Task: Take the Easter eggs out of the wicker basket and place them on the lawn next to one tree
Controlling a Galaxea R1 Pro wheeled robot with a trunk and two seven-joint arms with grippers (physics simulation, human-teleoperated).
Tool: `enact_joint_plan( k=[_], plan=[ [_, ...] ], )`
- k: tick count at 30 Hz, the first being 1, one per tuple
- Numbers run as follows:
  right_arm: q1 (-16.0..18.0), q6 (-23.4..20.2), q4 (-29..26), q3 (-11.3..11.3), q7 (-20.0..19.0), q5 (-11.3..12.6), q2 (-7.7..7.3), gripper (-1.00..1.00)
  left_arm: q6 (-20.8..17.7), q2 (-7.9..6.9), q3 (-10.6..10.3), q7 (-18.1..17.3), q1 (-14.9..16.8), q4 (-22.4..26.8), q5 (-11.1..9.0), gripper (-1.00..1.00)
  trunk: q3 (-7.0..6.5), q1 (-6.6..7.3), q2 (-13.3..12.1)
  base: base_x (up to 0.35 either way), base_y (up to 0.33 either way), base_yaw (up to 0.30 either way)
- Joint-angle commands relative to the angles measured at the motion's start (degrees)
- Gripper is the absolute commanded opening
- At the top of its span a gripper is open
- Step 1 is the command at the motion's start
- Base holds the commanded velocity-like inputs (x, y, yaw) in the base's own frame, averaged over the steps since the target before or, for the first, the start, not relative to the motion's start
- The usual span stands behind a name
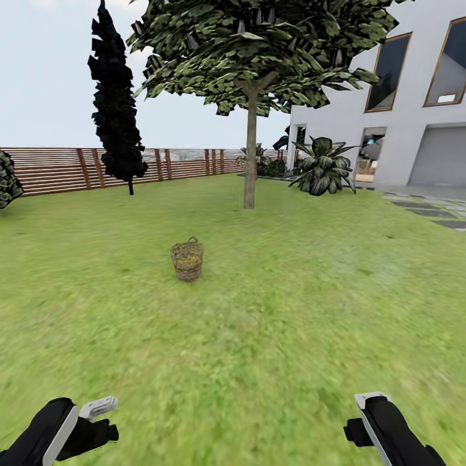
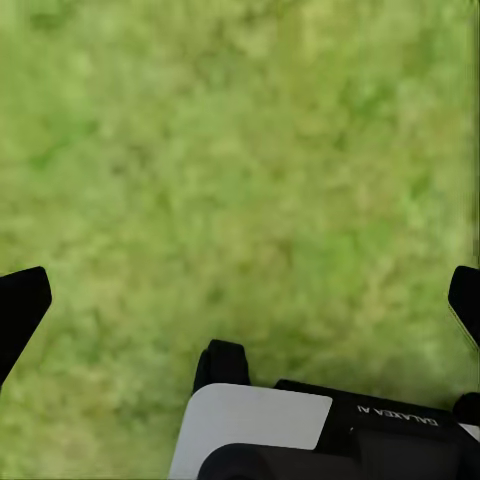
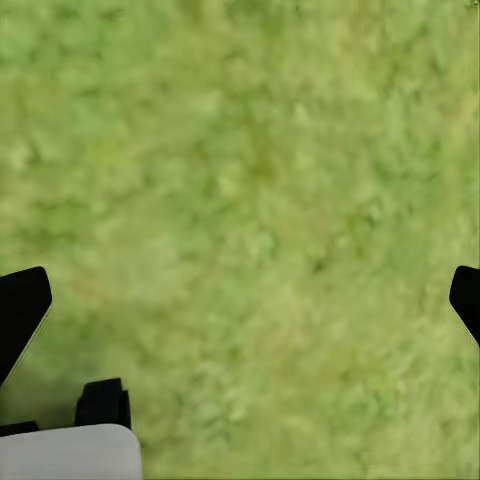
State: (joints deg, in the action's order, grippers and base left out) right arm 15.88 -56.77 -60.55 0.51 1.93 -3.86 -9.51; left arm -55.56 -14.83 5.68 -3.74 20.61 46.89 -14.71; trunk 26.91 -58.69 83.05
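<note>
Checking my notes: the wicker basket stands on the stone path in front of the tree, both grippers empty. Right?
Not quite. The head view shows the wicker basket standing on the lawn, not the stone path, in front of the tree. Both grippers are empty.

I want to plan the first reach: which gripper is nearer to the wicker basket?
Left, slightly. The wicker basket stands ahead on the lawn, left of centre; the left gripper and the right gripper both hang low, far short of it.

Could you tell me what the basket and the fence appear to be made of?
The basket looks like woven wicker: brown, matte, with an open weave that lets yellow show through. The fence looks like wood: reddish-brown horizontal slats between darker posts, though the render leaves this uncertain.
</note>
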Motion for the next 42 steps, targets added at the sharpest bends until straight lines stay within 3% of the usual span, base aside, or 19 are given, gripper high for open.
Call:
enact_joint_plan(
  k=[1, 42],
  plan=[
    [0.03, -0.26, -0.04, 0.04, -0.17, -0.34, -0.02, 1.0, -0.25, 0.0, 0.13, -0.39, 0.04, 0.04, 0.3, 1.0, 0.07, -0.03, 0.03, 0.338, 0.0, 0.0],
    [0.03, -0.19, 0.02, -0.46, -0.17, -0.28, 0.02, 1.0, -0.25, -0.08, 0.28, -0.39, 0.0, 0.04, 0.21, 1.0, 0.07, -0.03, 0.03, 0.338, 0.0, 0.0]
  ],
)
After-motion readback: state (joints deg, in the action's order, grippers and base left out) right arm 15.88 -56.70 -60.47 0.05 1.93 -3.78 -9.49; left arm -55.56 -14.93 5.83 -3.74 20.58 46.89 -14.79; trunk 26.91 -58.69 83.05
